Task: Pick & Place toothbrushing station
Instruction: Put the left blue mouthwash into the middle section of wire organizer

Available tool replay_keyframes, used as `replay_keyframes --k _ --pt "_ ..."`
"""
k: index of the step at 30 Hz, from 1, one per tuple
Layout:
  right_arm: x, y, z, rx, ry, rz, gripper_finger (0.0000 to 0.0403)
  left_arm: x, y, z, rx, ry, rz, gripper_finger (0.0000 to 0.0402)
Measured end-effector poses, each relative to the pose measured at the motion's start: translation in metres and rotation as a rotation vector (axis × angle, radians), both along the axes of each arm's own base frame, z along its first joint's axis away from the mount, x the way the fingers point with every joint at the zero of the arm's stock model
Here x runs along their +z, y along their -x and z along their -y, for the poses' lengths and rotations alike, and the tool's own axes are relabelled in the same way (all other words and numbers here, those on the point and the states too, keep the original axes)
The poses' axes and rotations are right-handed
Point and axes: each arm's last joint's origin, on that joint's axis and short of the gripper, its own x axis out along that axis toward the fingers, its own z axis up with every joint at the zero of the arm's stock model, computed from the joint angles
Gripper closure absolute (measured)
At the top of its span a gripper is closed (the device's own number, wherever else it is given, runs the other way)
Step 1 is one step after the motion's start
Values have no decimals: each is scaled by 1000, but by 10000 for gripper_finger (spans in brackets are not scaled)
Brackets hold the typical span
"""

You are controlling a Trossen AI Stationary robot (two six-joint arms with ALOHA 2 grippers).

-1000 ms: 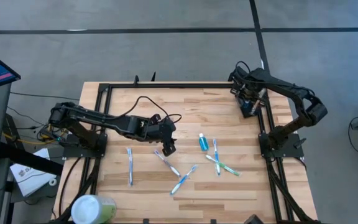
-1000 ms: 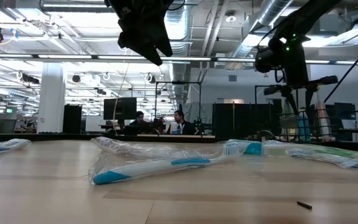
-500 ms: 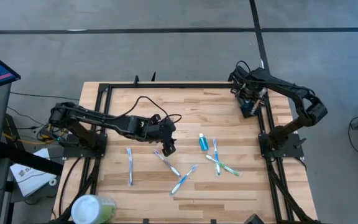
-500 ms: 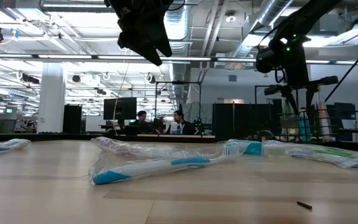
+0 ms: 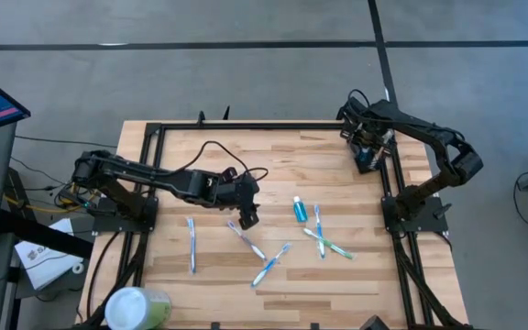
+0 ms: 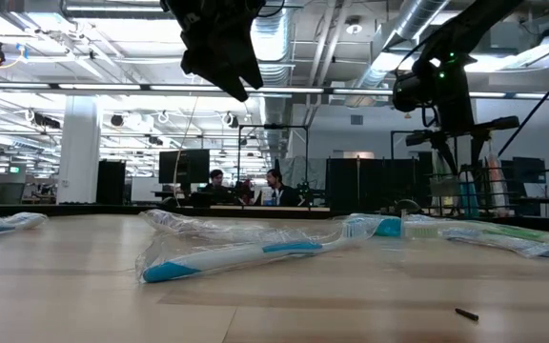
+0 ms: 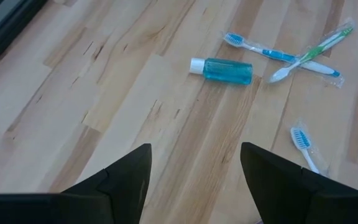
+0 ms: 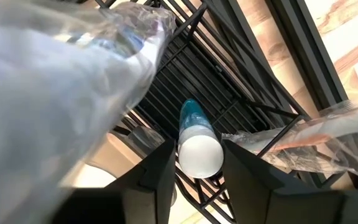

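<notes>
The toothbrushing station (image 5: 372,159) is a small black wire holder at the table's far right edge; the right wrist view looks down into its mesh (image 8: 229,93). My right gripper (image 5: 369,147) (image 8: 197,163) is above it, shut on a blue bottle with a white cap. Clear-wrapped toothbrushes (image 8: 73,74) stick up out of the holder beside it. My left gripper (image 5: 246,216) (image 7: 194,158) is open and empty, above the table's middle. A second blue bottle (image 5: 300,211) (image 7: 224,70) lies on its side on the wood. My right gripper pinches the white cap (image 8: 199,144) at the top end of the blue bottle between its two fingers. The fingers come from above, pointing down. The bottle stands upright, reaching down into the black wire holder; its lower end shows beyond the cap.
Several wrapped toothbrushes (image 5: 271,264) lie scattered on the near middle of the table. A pale-green cup with a white lid (image 5: 136,307) stands at the near left corner. A black frame (image 5: 246,126) runs round the table. People sit in the room behind (image 6: 274,186).
</notes>
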Motion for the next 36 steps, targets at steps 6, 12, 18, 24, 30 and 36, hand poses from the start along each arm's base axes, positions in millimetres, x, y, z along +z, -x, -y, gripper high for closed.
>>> replay_keyframes --k 6,12,18,24,30,36 --pt "0 0 0 0 0 0 266 0 0 0 0 -1 -2 161" --pt "0 -2 -1 9 2 0 241 0 0 0 0 -1 -3 161" --pt "2 -2 -1 25 -5 -4 227 0 0 0 0 -1 -4 161" --pt "7 -3 -1 28 -8 2 230 0 0 0 0 -1 -5 161" --pt "9 -6 -2 41 -1 8 231 0 0 0 0 -1 -5 161" --pt "10 -8 -4 51 2 10 230 0 0 0 0 -1 -6 161"
